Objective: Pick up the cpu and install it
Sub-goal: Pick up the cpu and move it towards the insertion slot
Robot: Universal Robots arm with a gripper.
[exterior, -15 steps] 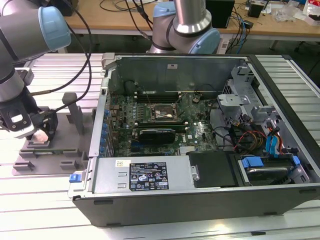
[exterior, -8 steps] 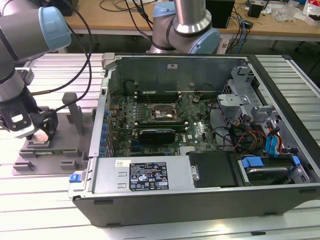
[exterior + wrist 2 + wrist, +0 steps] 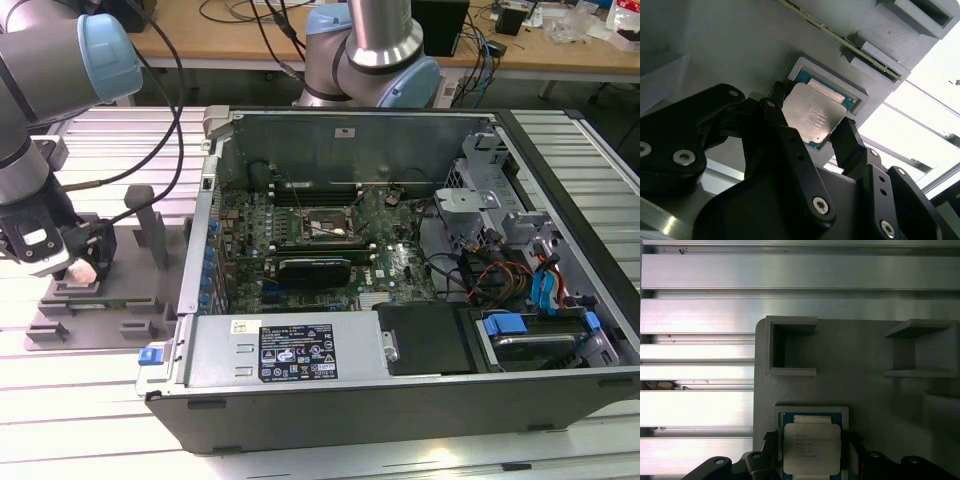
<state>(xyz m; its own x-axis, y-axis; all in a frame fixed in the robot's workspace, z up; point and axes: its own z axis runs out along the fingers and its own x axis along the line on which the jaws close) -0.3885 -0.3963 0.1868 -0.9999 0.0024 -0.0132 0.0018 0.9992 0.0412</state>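
The cpu is a flat square chip with a silver top and a green rim. It lies at the square pocket of the grey fixture plate. In both wrist views my gripper has its black fingers open around two opposite edges of the cpu. In the exterior view the gripper is low over the grey fixture at that view's left, outside the computer case. The motherboard socket sits inside the open case, well off to the exterior view's right of the gripper.
The open computer case fills the middle and right of the table, its near wall high. Upright grey fixture posts stand close beside the gripper. A second arm base rises behind the case. The slatted aluminium table surrounds the fixture.
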